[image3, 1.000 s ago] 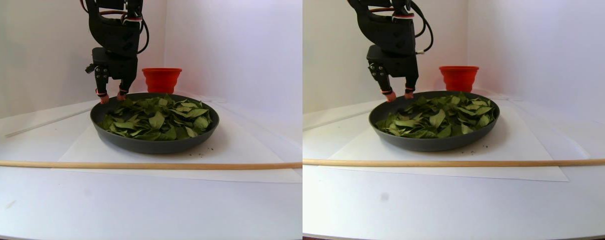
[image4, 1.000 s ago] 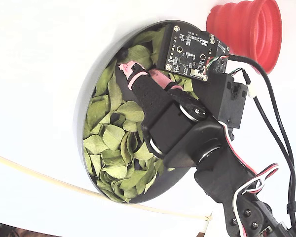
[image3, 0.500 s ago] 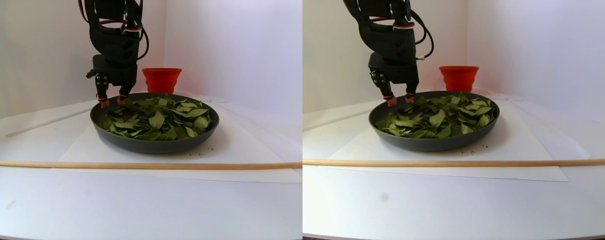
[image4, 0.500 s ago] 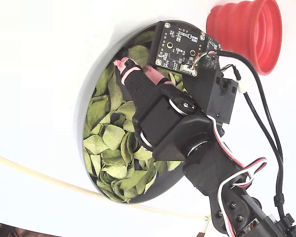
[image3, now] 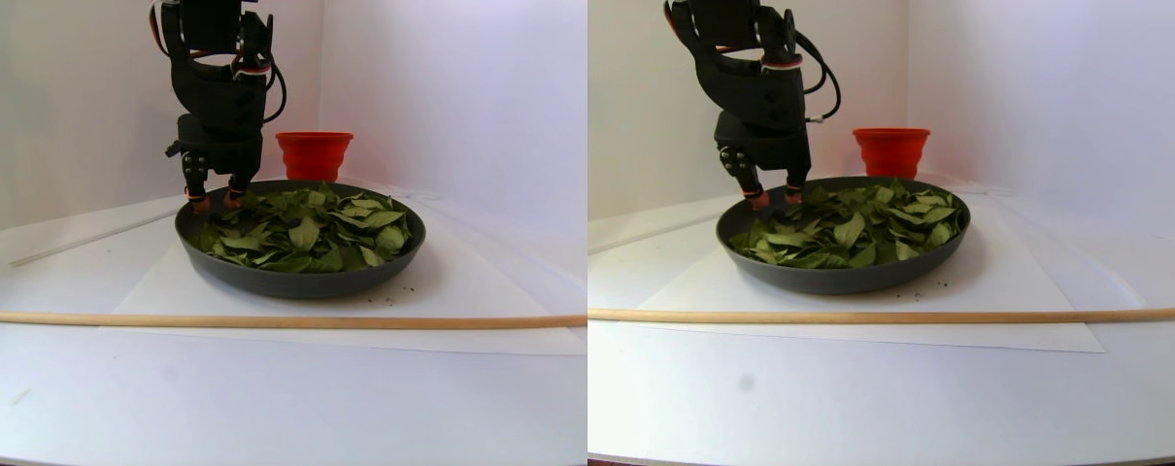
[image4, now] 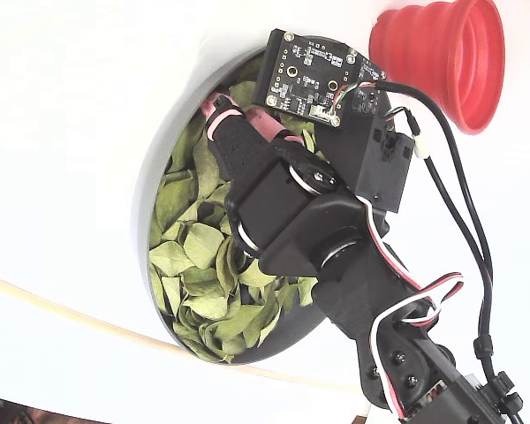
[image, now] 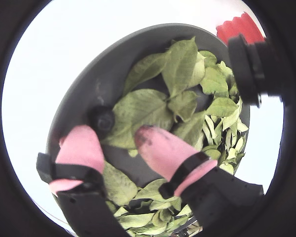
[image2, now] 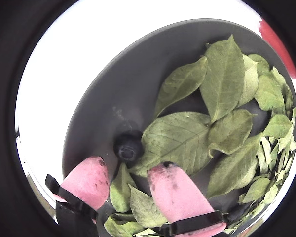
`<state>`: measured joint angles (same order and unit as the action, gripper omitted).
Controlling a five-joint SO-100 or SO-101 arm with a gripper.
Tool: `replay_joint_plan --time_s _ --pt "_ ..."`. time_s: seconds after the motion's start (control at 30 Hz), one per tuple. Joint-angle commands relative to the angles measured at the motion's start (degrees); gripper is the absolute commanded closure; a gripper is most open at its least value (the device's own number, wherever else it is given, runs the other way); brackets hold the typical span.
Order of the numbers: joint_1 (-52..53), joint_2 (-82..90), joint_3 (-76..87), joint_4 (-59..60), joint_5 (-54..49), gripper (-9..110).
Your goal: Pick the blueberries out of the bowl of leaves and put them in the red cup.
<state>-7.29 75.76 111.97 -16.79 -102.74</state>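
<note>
White tabletop (image3: 257, 408) and pale walls surround the bowl (image: 89, 84), with a wooden rod (image3: 257, 320) lying in front of it. My jaws (image2: 128, 178) hang apart over its bare side, pink fingertips (image2: 173, 190) flanking one blueberry (image2: 128, 146) beside the leaves (image2: 227, 74). Behind the bowl stands the red cup (image4: 442, 53).

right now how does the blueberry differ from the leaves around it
The blueberry is small, round and dark blue-black; the leaves are flat, pointed, light green and far larger. It sits alone on bare bowl floor; the leaves lie heaped, overlapping. Both are in the bowl, ahead of the open claw.
</note>
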Motion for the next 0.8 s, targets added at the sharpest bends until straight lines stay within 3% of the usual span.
replay_joint_plan --time_s 0.0,0.77 --pt "-0.6 1.0 -2.7 -1.3 0.4 87" --pt "-0.7 -4.3 -5.0 -6.4 1.5 87"
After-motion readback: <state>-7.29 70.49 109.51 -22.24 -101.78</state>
